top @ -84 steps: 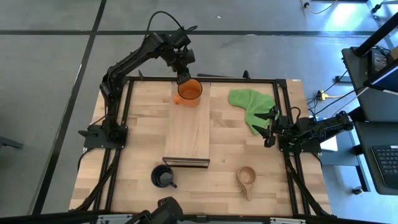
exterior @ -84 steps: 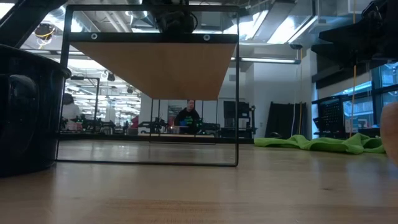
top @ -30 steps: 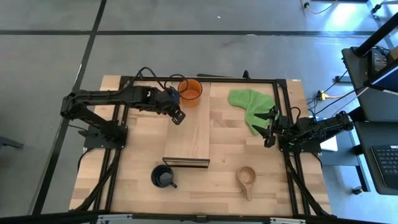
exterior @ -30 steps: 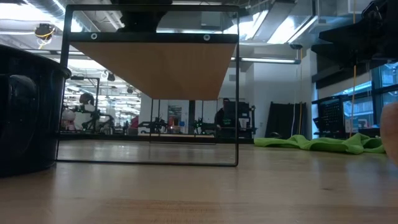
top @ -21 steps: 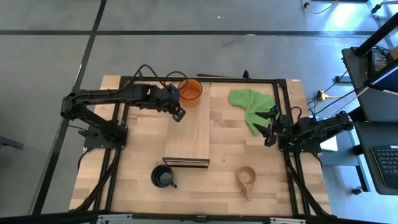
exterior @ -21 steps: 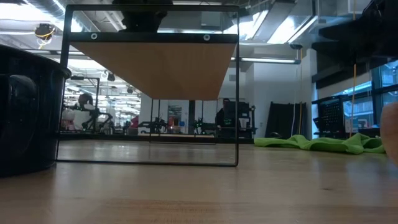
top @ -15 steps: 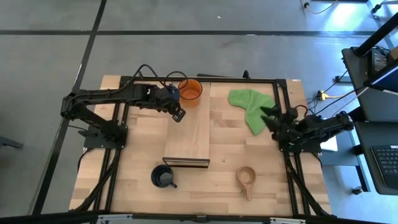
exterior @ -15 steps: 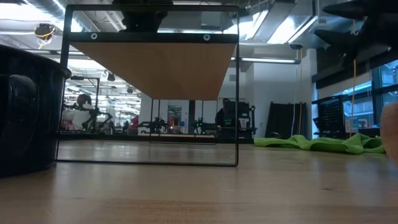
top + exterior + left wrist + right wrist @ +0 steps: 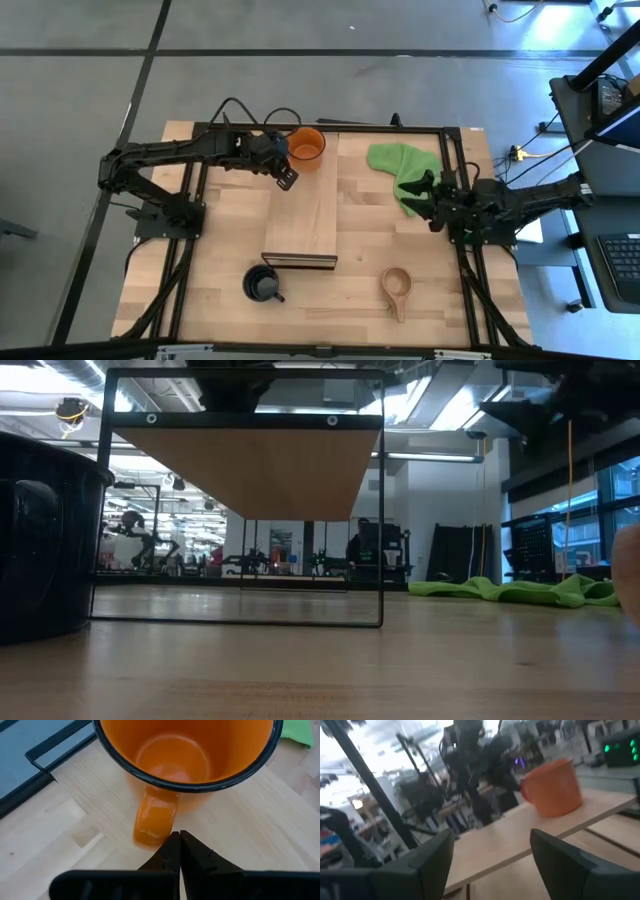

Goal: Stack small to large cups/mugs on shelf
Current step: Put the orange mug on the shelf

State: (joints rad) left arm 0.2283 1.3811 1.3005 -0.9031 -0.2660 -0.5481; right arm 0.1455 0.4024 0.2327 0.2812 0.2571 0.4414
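Orange mug [image 9: 305, 146] sits at the shelf's [image 9: 305, 215] 12 o'clock end, left pincer [image 9: 285, 178] pressed together just off its handle at 7 o'clock; right pincer [image 9: 432, 200] spread, empty, nearer the green towel.

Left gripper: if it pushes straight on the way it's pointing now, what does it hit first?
The shut left gripper points at the orange mug's handle on the shelf. It would probably meet the handle first.
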